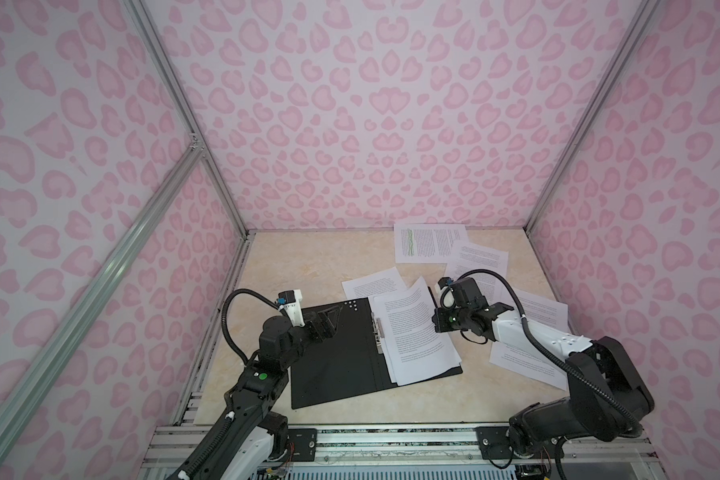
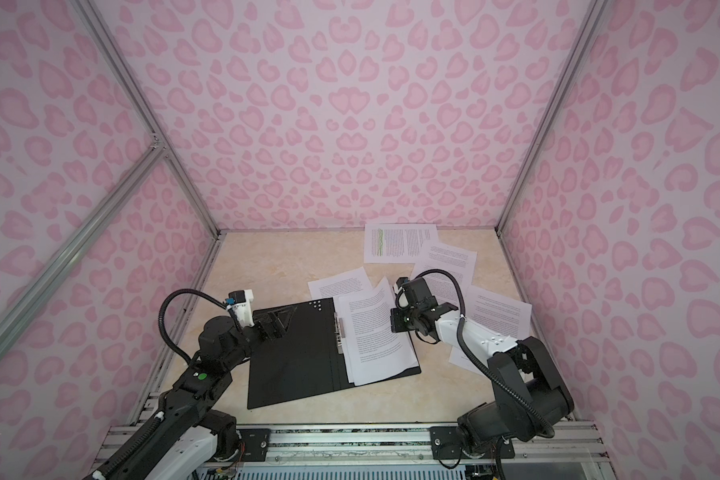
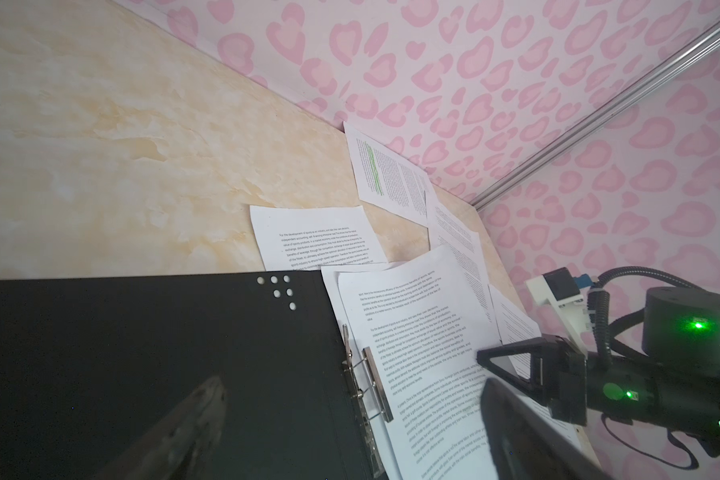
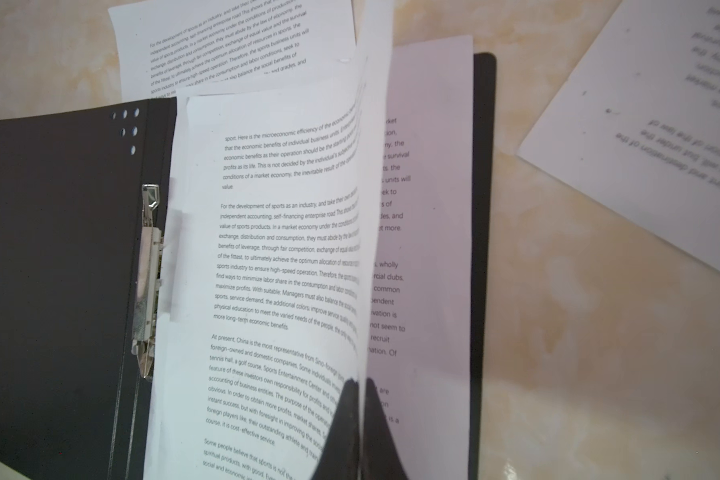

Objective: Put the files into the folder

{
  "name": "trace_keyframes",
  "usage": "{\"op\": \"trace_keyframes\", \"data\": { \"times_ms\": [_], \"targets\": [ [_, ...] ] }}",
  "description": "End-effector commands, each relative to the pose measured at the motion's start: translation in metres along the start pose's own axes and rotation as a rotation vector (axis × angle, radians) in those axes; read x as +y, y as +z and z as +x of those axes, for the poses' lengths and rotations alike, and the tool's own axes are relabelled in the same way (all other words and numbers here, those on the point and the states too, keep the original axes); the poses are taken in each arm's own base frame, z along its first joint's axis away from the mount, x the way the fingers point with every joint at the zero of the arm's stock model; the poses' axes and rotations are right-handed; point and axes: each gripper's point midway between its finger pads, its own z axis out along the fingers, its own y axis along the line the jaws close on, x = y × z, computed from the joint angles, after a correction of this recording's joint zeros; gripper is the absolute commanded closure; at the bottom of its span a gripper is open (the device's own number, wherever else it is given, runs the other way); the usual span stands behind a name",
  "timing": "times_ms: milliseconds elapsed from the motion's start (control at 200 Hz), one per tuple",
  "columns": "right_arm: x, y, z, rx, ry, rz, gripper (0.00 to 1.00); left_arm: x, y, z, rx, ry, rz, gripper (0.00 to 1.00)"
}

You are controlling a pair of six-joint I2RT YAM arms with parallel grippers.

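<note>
Folder (image 1: 333, 365) lay open on desk (image 1: 308, 257), black inside up. Its long axis ran left-to-right w/ a slight tilt, 1 metal clip (image 1: 378, 334) at spine. L gripper (image 1: 329, 318) was over the left cover, jaws wide apart. R gripper (image 4: 360, 415) was clamped on the raised edge of 1 sheet (image 4: 287, 249) over the right half, w/ 1 more sheet under it. Approx 5 loose sheets (image 1: 373, 284) lay around R gripper, the green-lined one (image 1: 427, 243) farthest beyond it.

"For the development of sports as an industry" on the top sheet (image 4: 267, 249)
</note>
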Motion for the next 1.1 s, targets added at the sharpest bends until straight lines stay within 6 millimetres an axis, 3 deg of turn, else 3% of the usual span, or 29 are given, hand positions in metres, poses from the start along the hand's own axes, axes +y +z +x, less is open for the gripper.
{"op": "trace_keyframes", "data": {
  "times_ms": [0,760,1095],
  "targets": [
    [0.003,0.005,0.000,0.002,0.012,-0.023,1.00,-0.004,0.000,-0.005,-0.012,0.008,0.012,0.03],
    [0.011,0.010,0.002,0.011,0.032,-0.073,1.00,-0.003,0.002,-0.003,-0.004,0.004,0.009,0.03],
    [0.014,0.011,0.002,0.011,0.042,-0.092,0.95,-0.003,0.002,-0.003,-0.003,0.003,0.009,0.03]
  ]
}}
